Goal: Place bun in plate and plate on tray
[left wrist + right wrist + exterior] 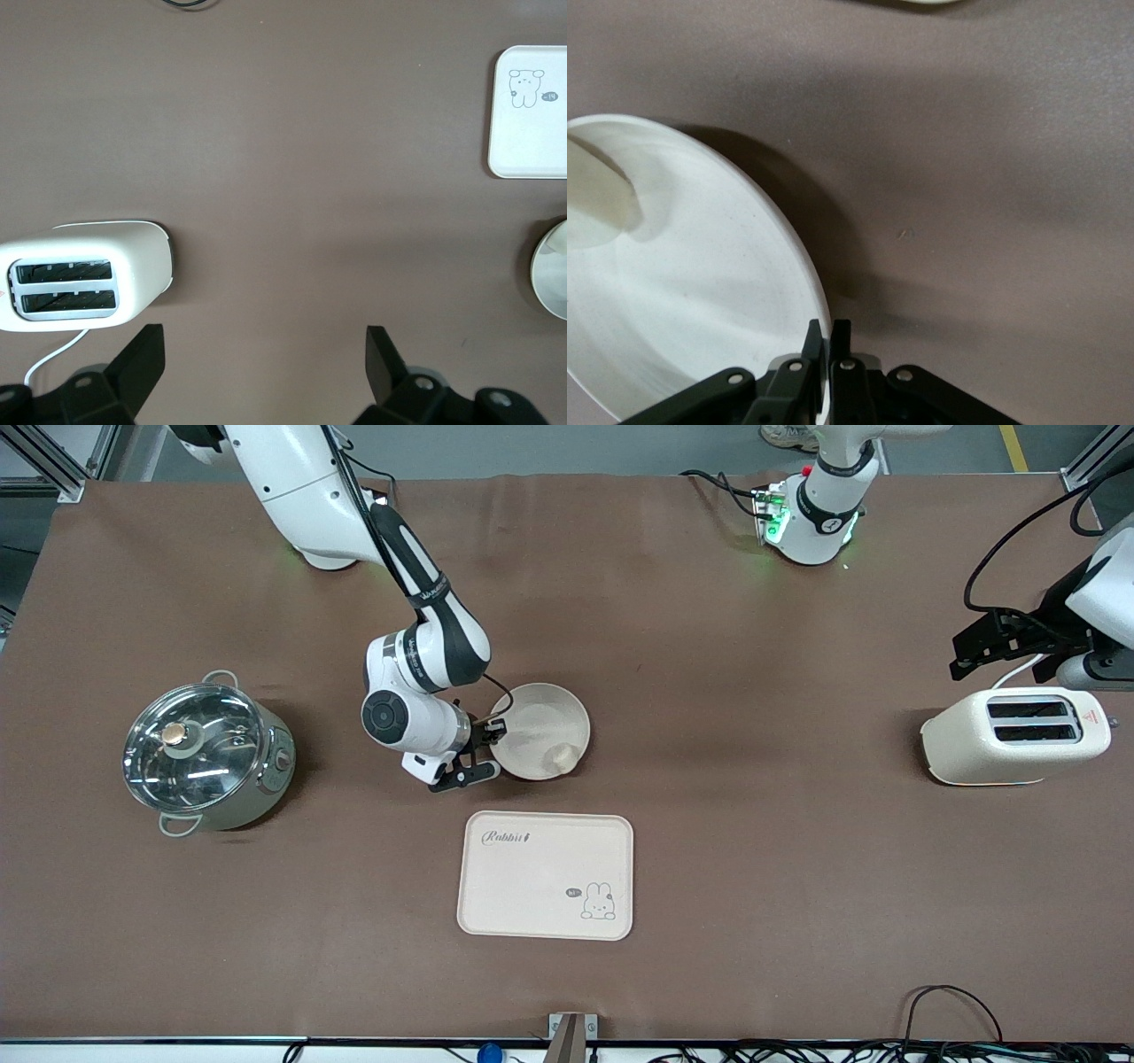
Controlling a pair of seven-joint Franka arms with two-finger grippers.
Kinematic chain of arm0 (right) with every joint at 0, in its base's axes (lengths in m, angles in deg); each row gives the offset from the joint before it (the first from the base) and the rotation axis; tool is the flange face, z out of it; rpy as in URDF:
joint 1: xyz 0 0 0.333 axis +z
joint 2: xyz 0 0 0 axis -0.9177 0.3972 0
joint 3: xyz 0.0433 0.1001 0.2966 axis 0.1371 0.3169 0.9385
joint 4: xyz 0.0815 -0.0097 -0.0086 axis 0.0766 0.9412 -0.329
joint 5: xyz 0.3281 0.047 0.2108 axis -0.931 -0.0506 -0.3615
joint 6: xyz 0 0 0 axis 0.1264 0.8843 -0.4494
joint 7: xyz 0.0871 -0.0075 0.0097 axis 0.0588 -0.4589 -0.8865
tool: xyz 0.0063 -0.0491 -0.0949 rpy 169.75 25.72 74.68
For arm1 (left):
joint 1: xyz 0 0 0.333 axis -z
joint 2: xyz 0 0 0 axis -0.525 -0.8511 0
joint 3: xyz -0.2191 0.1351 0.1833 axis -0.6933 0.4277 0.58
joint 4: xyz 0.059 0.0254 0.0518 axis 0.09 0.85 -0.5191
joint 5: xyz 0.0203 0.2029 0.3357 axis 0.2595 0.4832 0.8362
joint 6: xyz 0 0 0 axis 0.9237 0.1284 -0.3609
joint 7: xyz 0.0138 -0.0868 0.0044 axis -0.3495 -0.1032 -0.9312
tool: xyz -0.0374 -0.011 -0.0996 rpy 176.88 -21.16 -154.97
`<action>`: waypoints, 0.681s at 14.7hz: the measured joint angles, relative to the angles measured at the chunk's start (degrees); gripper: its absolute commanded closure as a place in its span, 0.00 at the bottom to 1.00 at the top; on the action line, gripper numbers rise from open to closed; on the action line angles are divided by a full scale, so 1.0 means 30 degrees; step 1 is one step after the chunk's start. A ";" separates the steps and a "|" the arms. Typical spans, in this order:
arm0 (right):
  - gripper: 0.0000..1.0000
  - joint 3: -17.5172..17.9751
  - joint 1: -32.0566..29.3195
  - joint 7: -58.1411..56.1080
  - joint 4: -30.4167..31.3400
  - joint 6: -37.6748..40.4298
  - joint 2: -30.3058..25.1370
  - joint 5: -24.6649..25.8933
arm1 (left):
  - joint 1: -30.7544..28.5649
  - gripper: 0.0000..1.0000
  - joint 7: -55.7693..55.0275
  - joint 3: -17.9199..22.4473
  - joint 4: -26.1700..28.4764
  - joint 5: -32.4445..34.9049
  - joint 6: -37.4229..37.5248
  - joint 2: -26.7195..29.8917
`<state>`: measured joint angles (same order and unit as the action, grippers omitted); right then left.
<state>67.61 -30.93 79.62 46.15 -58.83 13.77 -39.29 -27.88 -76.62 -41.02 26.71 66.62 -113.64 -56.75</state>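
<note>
Cream plate (540, 726) with bun (562, 757) inside, rim pinched by right gripper (827, 341); next: lift onto tray (546, 875); left gripper (266, 359) waits wide open.

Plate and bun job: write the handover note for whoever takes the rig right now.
Right gripper: shut on the plate rim, at the edge toward the right arm's end.
Left gripper: open, waiting above the table by the toaster.
Bun: in the plate.
Tray: holds nothing, nearer the front camera than the plate.
Done: bun in plate.
Left: move plate onto tray, release.
</note>
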 measured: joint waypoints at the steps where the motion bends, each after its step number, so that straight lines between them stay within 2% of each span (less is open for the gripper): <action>1: 0.98 0.0000 0.0002 0.0000 -0.0029 0.0000 0.0000 -0.0003 | -0.0002 0.00 0.0000 0.0000 -0.0001 0.0000 0.0000 0.0000; 5: 0.99 0.0000 0.0005 0.0004 -0.0211 -0.0002 0.0001 -0.0152 | -0.0024 0.00 0.0000 0.0001 -0.0002 0.0000 0.0000 0.0000; 10: 1.00 -0.0015 0.0005 0.0026 -0.0625 -0.0014 0.0004 -0.1829 | -0.0028 0.00 0.0000 0.0002 -0.0007 0.0000 0.0001 0.0000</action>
<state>67.57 -30.92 79.70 44.27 -58.87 13.78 -44.78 -27.96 -76.62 -41.01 26.69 66.62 -113.64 -56.75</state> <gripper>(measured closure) 0.952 0.000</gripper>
